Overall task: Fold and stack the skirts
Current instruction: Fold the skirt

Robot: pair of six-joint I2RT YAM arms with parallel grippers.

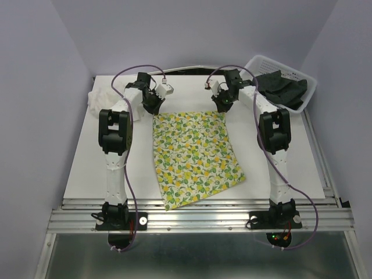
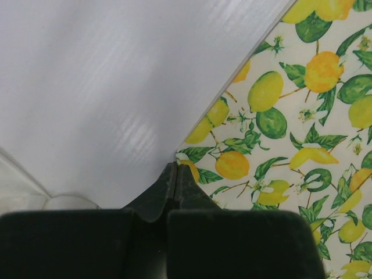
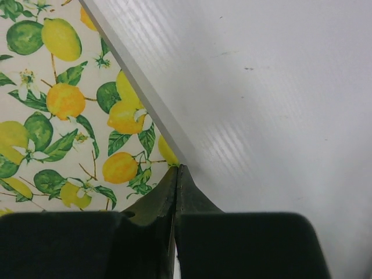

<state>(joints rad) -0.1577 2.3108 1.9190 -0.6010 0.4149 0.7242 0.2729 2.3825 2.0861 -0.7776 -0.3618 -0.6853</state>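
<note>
Table, lemon skirt spread flat at centre.
Basket at 1 o'clock holds black skirt; white skirt bunched at 10 o'clock; left gripper and right gripper pinched closed on lemon skirt's far corners.

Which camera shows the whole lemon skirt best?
The top view: the lemon skirt lies spread out on the table, every edge in sight. The left wrist view shows just one corner, pinched in the left end effector. The right wrist view shows the other far corner, pinched in the right end effector.
</note>
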